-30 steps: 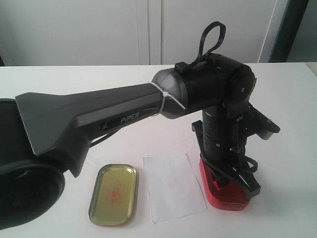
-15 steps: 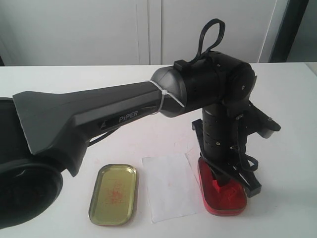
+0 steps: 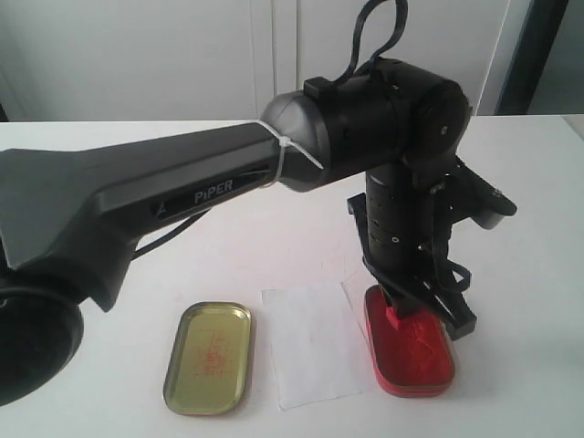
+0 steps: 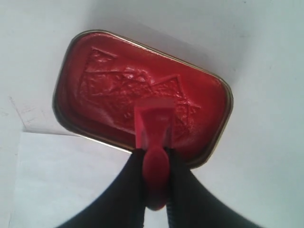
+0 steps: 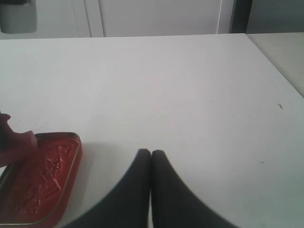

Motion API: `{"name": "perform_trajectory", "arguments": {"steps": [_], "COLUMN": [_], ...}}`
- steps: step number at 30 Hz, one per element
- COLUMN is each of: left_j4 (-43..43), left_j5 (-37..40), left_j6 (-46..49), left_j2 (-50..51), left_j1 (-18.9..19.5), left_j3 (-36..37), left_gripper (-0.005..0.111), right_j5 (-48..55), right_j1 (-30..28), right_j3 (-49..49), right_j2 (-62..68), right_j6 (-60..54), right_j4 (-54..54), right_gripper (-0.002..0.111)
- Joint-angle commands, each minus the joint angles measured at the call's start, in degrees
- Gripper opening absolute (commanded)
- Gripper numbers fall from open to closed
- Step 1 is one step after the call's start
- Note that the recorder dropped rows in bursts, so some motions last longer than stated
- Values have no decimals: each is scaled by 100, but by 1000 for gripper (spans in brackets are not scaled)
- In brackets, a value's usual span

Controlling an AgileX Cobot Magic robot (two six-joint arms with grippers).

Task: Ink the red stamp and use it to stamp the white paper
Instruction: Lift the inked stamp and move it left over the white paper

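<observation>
My left gripper [image 3: 401, 308] [image 4: 155, 151] is shut on the red stamp [image 3: 398, 316] [image 4: 153, 124], pinching its knobbed handle with the block pointing down. The stamp hangs over the far end of the open red ink-pad tin [image 3: 415, 354] [image 4: 107, 90] [image 5: 40, 180]. Its face is clear of the ink. The pad's surface shows square press marks. The white paper [image 3: 315, 345] [image 4: 61, 180] lies flat just left of the tin. My right gripper [image 5: 151, 153] is shut on nothing, well above bare table to the right of the tin.
A gold tin lid [image 3: 208, 358] with red smudges lies left of the paper. The left arm's dark body [image 3: 182, 201] stretches across the left half of the exterior view. The white table [image 3: 529, 274] ends at a wall behind.
The left arm has risen and drawn back a little with the stamp. More of the ink-pad tin now shows in front of the gripper.
</observation>
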Motion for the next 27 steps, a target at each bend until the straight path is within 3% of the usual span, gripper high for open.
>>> {"name": "perform_trajectory", "arguments": {"steps": [1, 6, 17, 23, 27], "left_j4": [5, -6, 7, -48, 4], "left_j5": [535, 535, 535, 535, 535], "left_j6": [6, -3, 14, -31, -31], "left_j2": [-89, -126, -160, -186, -368], "left_j1": [215, 403, 426, 665, 767], "left_j3": [-3, -3, 8, 19, 362], "left_gripper": [0, 0, 0, 0, 0], "right_j5": [-91, -91, -91, -91, -91], "right_j1": [-15, -15, -15, -15, -15], "right_j3": [31, 31, 31, 31, 31], "right_j2": [-33, -33, -33, -33, -33], "right_j6": [26, 26, 26, 26, 26], "right_j4": [-43, -43, -43, -43, -43], "right_gripper": [0, 0, 0, 0, 0]}}
